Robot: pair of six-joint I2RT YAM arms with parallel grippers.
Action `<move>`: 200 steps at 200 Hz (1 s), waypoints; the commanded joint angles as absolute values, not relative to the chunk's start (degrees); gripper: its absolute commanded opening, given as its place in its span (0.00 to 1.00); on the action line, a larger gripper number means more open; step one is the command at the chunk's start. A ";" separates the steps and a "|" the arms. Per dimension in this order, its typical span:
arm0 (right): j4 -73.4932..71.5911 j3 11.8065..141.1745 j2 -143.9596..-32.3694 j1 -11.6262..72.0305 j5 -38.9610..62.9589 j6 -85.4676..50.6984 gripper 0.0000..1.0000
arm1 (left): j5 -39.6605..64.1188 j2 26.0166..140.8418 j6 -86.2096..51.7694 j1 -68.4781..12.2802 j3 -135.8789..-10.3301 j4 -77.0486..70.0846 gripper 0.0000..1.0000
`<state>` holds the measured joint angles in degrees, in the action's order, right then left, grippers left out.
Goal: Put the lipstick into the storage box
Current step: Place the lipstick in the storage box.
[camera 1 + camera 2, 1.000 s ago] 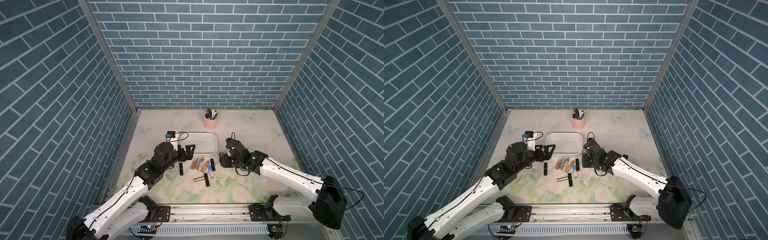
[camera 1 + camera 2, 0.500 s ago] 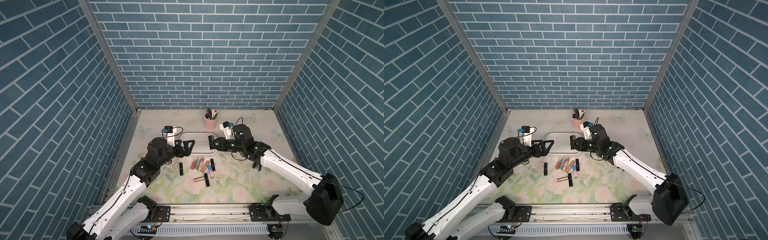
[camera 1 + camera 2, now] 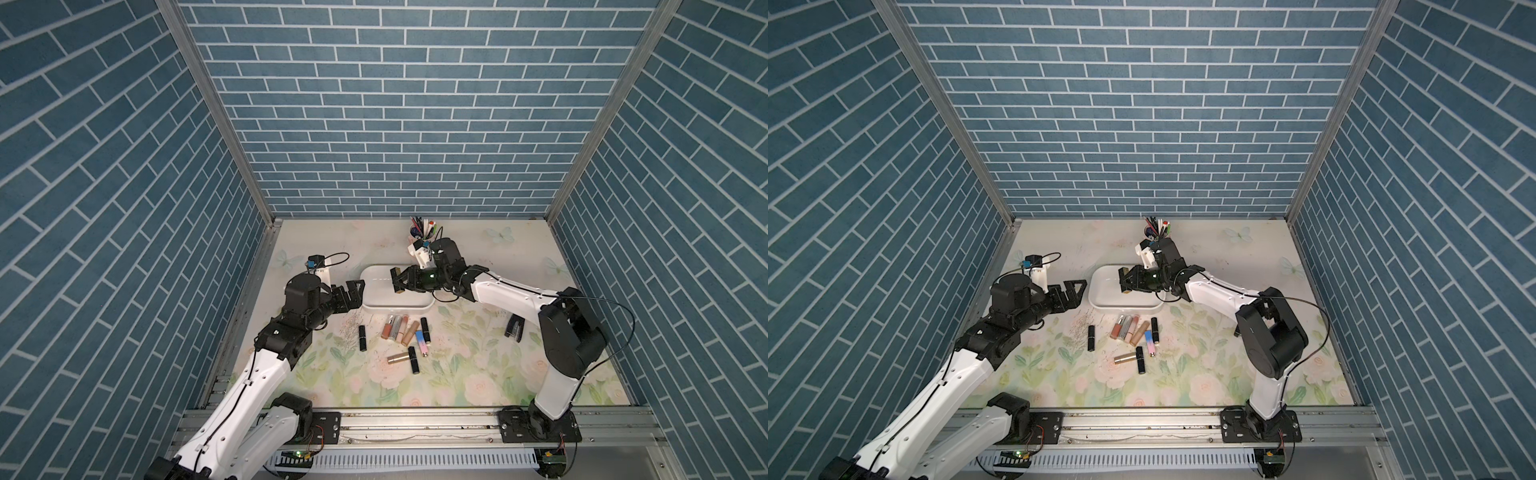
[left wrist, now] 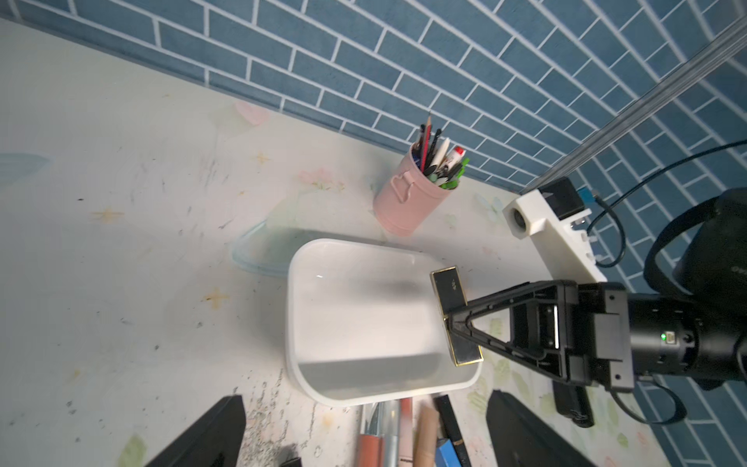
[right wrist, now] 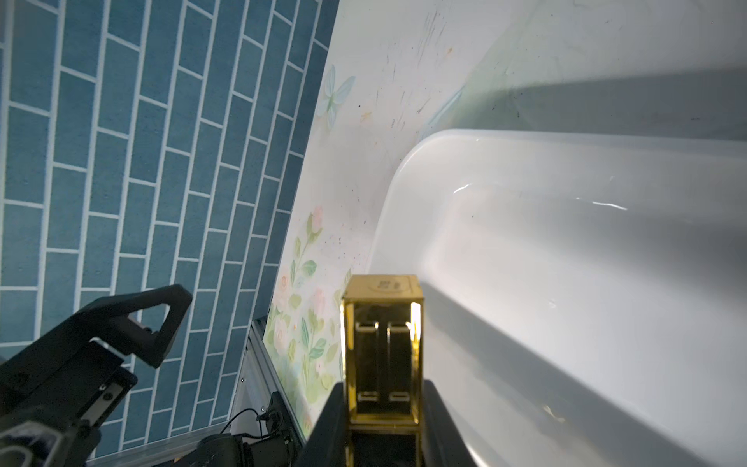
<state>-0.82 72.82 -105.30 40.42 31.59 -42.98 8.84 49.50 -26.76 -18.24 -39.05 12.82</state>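
Right tool point(image 4: 456, 325) grips gold-black lipstick point(image 4: 448, 288) over storage box point(image 4: 364, 388).
Left tool point(image 3: 354, 293) is wide open, empty; left wrist view cuts off its fingers point(image 4: 210, 438).

Right end effector point(image 3: 395, 281) holds lipstick point(image 3: 399, 291) above storage box point(image 3: 374, 306).

lipstick point(image 3: 362, 337): 10 | storage box point(image 3: 374, 291): 1 | pink pen cup point(image 4: 404, 202): 1 | black stapler-like item point(image 3: 514, 328): 1

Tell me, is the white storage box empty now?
Empty: the storage box shows only bare white floor; the black-and-gold lipstick hangs above it, gripped in the right claw.
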 commanded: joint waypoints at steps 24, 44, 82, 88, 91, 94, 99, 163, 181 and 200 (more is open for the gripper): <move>-1.40 78.33 -112.05 41.47 32.17 -44.65 0.04 | 4.48 51.82 -23.73 -17.84 -38.15 11.91 1.00; -0.66 80.04 -114.41 42.31 31.01 -45.06 0.05 | 4.31 52.47 -23.32 -17.77 -38.23 12.04 1.00; 1.31 82.26 -117.30 43.65 27.43 -45.65 0.05 | 4.65 51.84 -23.27 -17.78 -37.30 12.22 1.00; 1.63 82.55 -117.56 43.91 26.73 -45.77 0.05 | 4.61 51.77 -23.29 -17.84 -36.98 11.90 1.00; 1.71 82.67 -117.74 44.07 26.39 -45.79 0.05 | 4.62 51.68 -23.31 -17.81 -36.86 11.84 1.00; 1.84 82.86 -117.90 44.20 26.12 -45.87 0.05 | 4.65 51.68 -23.38 -17.84 -36.75 11.73 1.00; 2.00 83.11 -118.23 44.44 25.62 -46.08 0.05 | 4.66 51.69 -23.46 -17.84 -36.59 11.62 1.00; 1.65 85.48 -123.16 45.35 23.23 -50.30 0.05 | 4.48 50.14 -24.40 -17.82 -35.38 11.40 0.99; 1.67 86.58 -124.38 45.52 22.65 -50.80 0.05 | 4.82 50.01 -24.82 -17.82 -35.00 11.48 1.00; 1.84 87.80 -125.32 45.82 21.87 -50.94 0.05 | 4.89 49.03 -25.30 -17.84 -34.13 11.51 1.00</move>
